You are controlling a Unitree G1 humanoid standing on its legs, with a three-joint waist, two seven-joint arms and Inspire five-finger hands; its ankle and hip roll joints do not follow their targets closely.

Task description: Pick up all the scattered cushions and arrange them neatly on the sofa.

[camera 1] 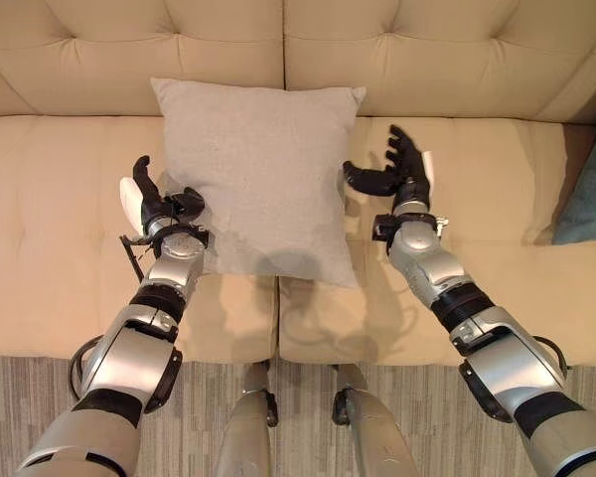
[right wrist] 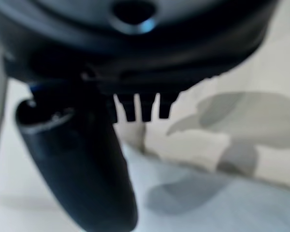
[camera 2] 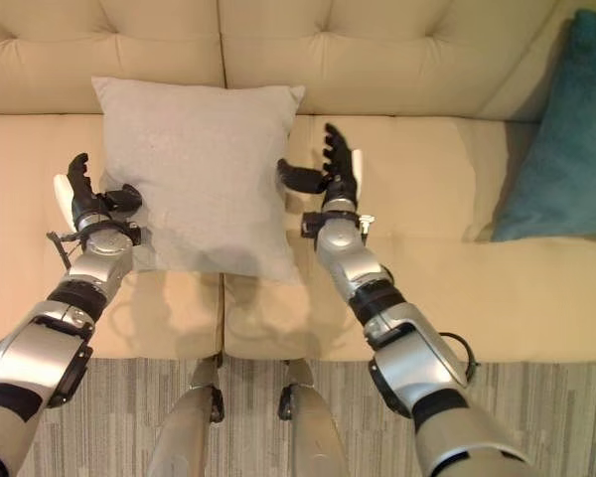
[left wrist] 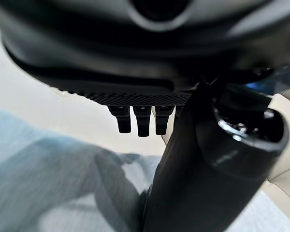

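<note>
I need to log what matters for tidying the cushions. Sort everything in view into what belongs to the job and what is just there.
Belongs to the job:
- grey cushion, leaning against the sofa back between the hands
- teal cushion, at the sofa's right end
- beige sofa
- left hand, open at the grey cushion's left edge
- right hand, open at its right edge

Just there:
- striped rug

Grey cushion (camera 1: 261,179) leans on sofa (camera 1: 457,60) between both open hands.
</note>
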